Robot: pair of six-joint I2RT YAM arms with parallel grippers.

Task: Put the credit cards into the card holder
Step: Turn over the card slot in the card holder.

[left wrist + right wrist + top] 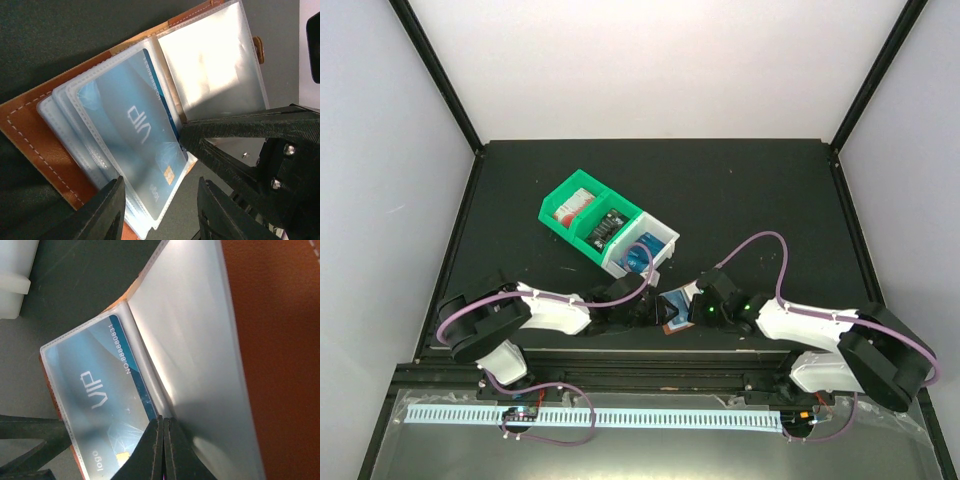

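The brown card holder (672, 308) lies open on the black table between my two grippers. A blue VIP card (135, 125) sits inside one of its clear pockets, and also shows in the right wrist view (95, 395). My left gripper (161, 196) is open, its jaws either side of the card's chip end without touching it. My right gripper (164, 421) is shut, pinching a clear leaf at the holder's fold (270, 365). A red/white card (570, 205) and a black card (606, 226) lie in the green bin.
A green bin (563, 225) and an attached white bin (660, 238) stand just behind the holder; the white one holds something blue (638, 256). The white bin's corner shows in the right wrist view (15, 280). Black frame rails edge the table.
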